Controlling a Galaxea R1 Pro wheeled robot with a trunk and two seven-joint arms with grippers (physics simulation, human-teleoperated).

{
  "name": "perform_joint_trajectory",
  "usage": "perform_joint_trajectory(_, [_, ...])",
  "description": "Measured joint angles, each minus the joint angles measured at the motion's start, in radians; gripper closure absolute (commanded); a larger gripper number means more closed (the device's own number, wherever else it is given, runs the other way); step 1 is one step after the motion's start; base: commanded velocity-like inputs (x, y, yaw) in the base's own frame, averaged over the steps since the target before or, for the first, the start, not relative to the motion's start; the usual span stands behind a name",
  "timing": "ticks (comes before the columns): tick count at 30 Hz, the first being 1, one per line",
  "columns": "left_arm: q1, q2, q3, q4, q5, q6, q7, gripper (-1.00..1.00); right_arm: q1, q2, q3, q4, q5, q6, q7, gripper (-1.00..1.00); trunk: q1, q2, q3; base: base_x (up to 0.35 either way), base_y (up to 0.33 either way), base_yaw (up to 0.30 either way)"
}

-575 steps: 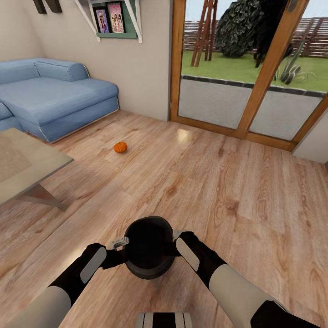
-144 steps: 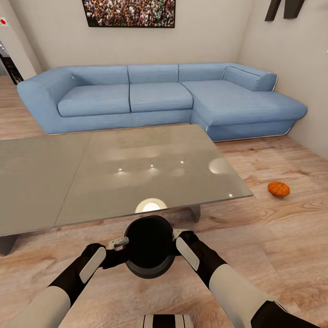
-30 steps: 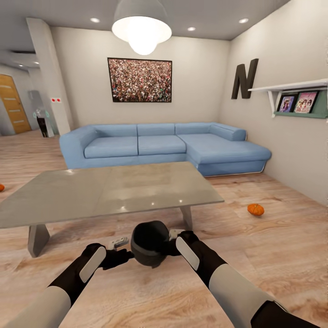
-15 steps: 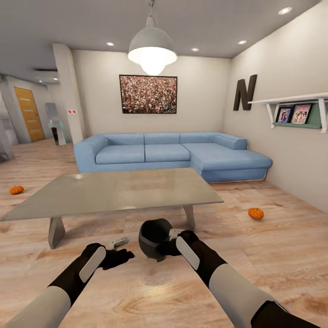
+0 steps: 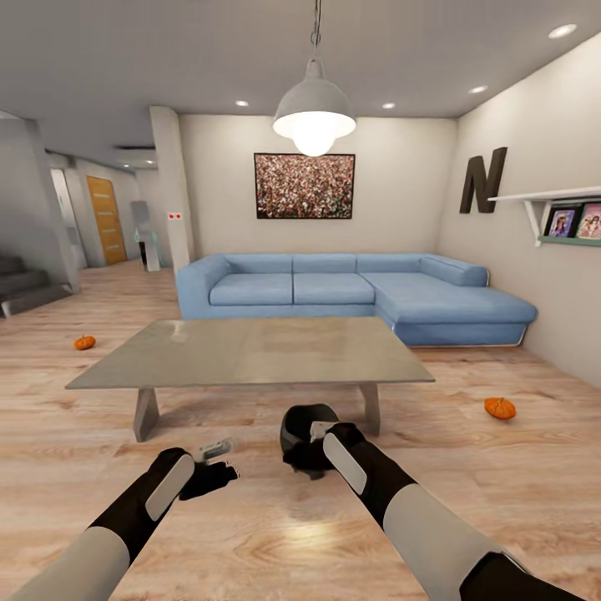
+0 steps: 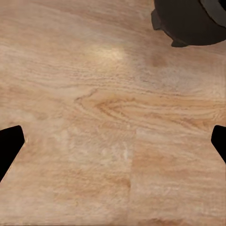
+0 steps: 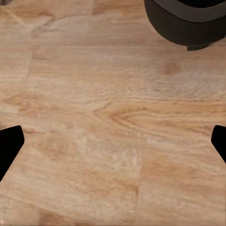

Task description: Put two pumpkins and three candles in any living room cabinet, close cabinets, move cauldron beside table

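The cauldron (image 5: 307, 437) sits on the floor (image 5: 250, 534) just in front of the tabletop (image 5: 250, 352), near its right leg. Both end effectors are wide open and hold nothing: the left end effector (image 5: 219, 467) hangs well clear, the right end effector (image 5: 317, 441) close against the pot. I'd draw the right arm back gently so the pot isn't knocked away. Counted: one cauldron and two pumpkins, the left pumpkin (image 5: 84, 342) and the right pumpkin (image 5: 500, 408).

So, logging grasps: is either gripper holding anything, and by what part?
Nothing. The left gripper and right gripper gape over floor; the cauldron sits free.
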Motion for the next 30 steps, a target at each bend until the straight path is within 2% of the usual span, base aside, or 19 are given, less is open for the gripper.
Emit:
perform_joint_trajectory(9, [0.006,0.001,0.001,0.01,-0.001,-0.012,0.014,-1.0,0.0,0.0,0.003,0.003,-0.004,-0.003,0.002,-1.0,-0.035,0.063,0.019,-0.002,0.0,0.201])
perform_joint_trajectory(13, [0.011,0.002,0.0,0.012,-0.004,-0.021,0.011,-1.0,0.002,0.0,0.003,0.009,0.004,-0.013,0.003,-1.0,-0.035,0.063,0.014,0.0,0.0,0.188])
perform_joint_trajectory(21, [0.072,-0.003,-0.01,0.075,-0.004,-0.188,0.008,-1.0,0.012,0.0,0.008,0.014,0.008,-0.167,0.004,-1.0,-0.035,0.063,0.004,-0.003,0.0,0.187])
perform_joint_trajectory(26, [0.076,-0.035,-0.032,0.147,-0.007,-0.231,0.008,-1.0,0.013,0.0,0.008,0.017,0.012,-0.182,0.004,-1.0,-0.034,0.063,-0.002,-0.151,0.088,0.201])
perform_joint_trajectory(30, [0.076,-0.042,-0.035,0.177,-0.006,-0.283,0.008,-1.0,0.013,-0.005,0.007,0.021,0.012,-0.205,0.0,-1.0,-0.034,0.063,-0.006,-0.134,0.083,0.234])
